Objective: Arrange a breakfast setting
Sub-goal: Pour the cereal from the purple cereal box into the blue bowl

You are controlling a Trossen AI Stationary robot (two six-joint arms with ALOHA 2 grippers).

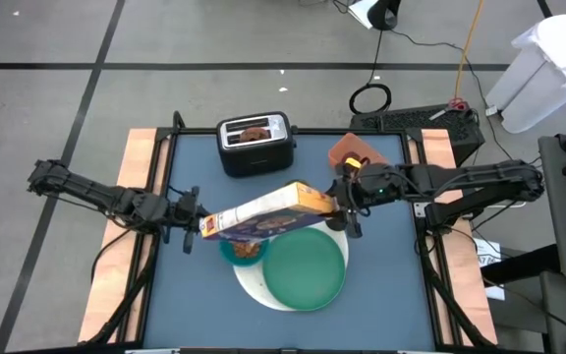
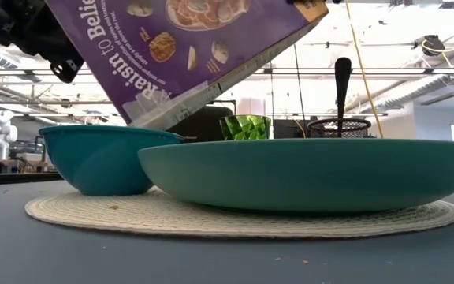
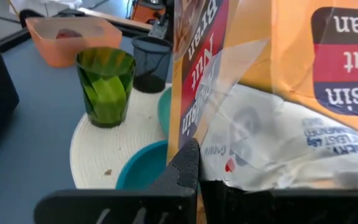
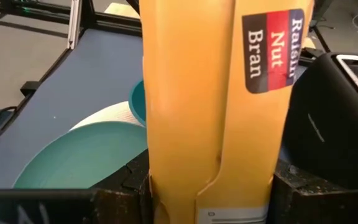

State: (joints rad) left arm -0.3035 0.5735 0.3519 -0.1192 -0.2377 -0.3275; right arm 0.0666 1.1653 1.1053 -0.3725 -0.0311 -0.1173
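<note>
A purple and orange cereal box (image 1: 263, 211) hangs tilted above the blue bowl (image 1: 244, 251), its open end (image 2: 154, 118) lowest, just over the bowl's rim. My right gripper (image 1: 342, 205) is shut on the box's raised end. My left gripper (image 1: 191, 222) is shut at the open end, where the clear inner bag (image 3: 272, 149) shows. The bowl and the large green plate (image 1: 308, 267) rest on the white round disc (image 1: 254, 290). On the disc's far edge stands the lime cup (image 3: 106, 87), with the small black cup (image 3: 151, 62), holding the spoon (image 2: 342, 79), beside it. My left gripper meets the crumpled edge of the inner bag (image 3: 229, 177) at the box's open end, coming roughly level from the table's left. Its own dark fingers (image 3: 185, 171) hide the place of contact, so the number of layers cannot be told. My right gripper pinches the box's closed end (image 4: 210, 199) between its two fingers (image 4: 129, 190), one on each broad face. The fingers come from the table's right, slanting a little downward, along the box. The box is lifted clear and slopes down toward the bowl.
The black toaster (image 1: 255, 143) stands at the table's far edge with a brown bagel (image 1: 255, 131) in its slot. The orange tray (image 1: 350, 149), with a dark-red fruit (image 3: 67, 34) in it, sits at the far right. Bare blue tabletop lies near the front edge.
</note>
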